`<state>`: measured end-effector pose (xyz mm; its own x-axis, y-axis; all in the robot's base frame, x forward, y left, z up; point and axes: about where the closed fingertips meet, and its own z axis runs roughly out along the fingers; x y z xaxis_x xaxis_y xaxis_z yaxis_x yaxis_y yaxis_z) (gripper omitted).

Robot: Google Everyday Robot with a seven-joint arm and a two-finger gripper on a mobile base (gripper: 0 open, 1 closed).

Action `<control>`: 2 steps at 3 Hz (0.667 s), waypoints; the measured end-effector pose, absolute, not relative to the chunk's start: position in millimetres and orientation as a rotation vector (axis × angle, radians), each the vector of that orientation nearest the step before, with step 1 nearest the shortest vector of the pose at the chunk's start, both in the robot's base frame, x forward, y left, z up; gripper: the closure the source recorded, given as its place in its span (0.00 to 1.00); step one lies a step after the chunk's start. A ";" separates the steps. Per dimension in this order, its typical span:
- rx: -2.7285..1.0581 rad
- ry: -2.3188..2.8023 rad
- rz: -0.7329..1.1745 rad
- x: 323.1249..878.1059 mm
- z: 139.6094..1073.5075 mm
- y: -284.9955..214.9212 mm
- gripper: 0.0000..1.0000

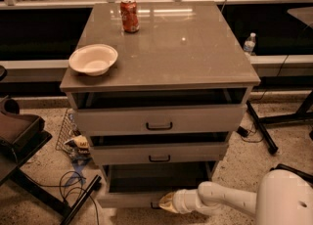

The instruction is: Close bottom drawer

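The grey cabinet has three drawers, all standing partly open. The bottom drawer (128, 198) is the lowest, pulled out, with its dark inside showing and its small black pull handle near the gripper. My gripper (165, 203) reaches in from the lower right on a white arm (222, 199) and sits at the middle of the bottom drawer's front, at the handle. The middle drawer (159, 154) and the top drawer (159, 120) stand above it, each with a black handle.
A white bowl (93, 58) and a red soda can (129, 15) stand on the cabinet top (186, 48). A dark chair (19, 131) and cables (73, 185) lie at the left. A water bottle (249, 43) and black stand legs (264, 131) are at the right.
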<state>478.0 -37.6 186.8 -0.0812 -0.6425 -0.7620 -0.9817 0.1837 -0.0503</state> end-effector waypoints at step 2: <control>-1.570 1.776 0.637 522.0 189.4 -22.6 1.00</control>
<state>522.0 -22.6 189.4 -0.0477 -0.6557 -0.7535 -0.9852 0.1553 -0.0728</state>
